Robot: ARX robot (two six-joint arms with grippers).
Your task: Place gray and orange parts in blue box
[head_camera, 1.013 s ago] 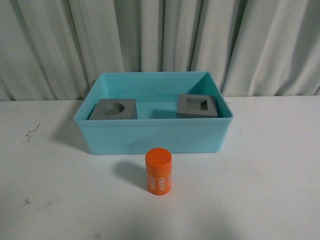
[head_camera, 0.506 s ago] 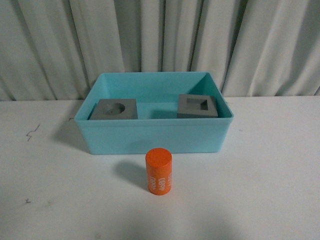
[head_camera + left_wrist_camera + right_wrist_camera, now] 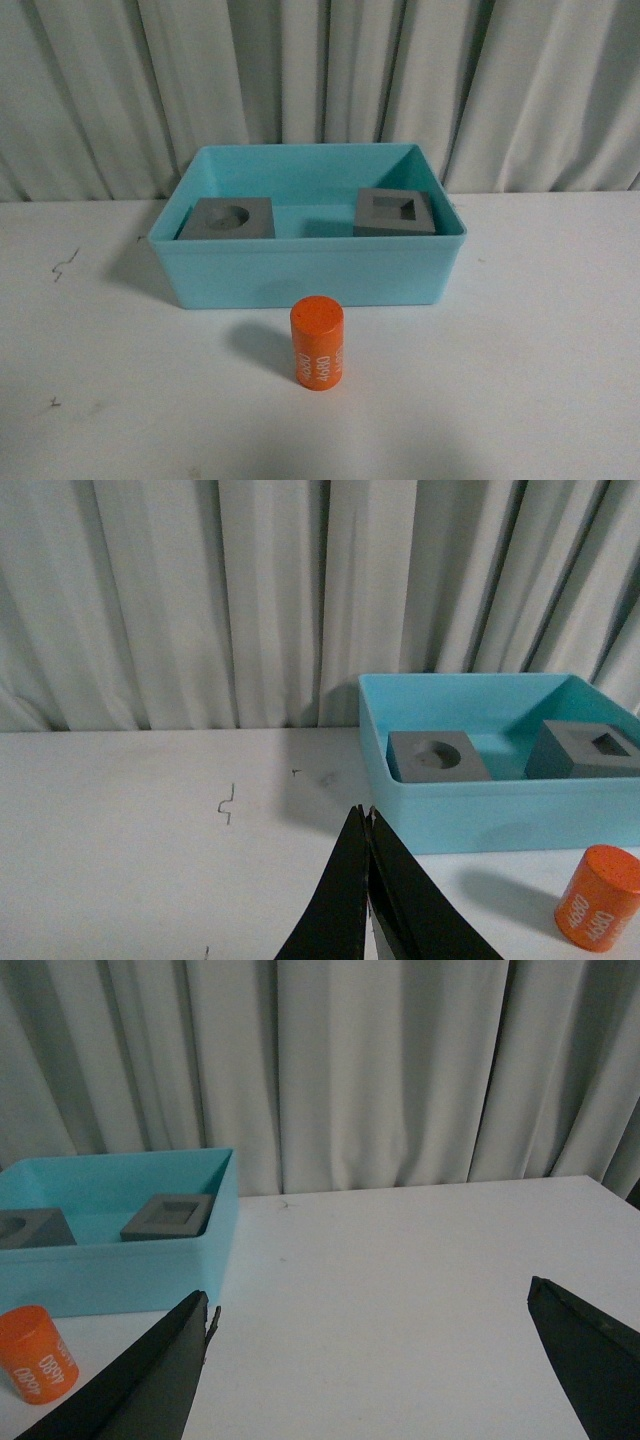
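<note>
**Front and wrist views, final part outstanding.** Both gray parts are seen inside the blue box [image 3: 305, 275]: the cube with a round recess [image 3: 228, 218] at its left side and the cube with a square recess [image 3: 395, 212] at its right, well apart. The orange cylinder [image 3: 318, 343] is stood upright on the white table [image 3: 540, 380], just in front of the near wall of the box and not touching it. The fingers of the left gripper [image 3: 366, 818] are pressed together; those of the right gripper [image 3: 370, 1292] are spread wide, with nothing between them. The cylinder is judged to be the step in hand. It is best straddled by the open right gripper and closed on at mid-height, so that it is not tipped. It is then carried clear of the rim and released over the bare floor between the cubes.
</note>
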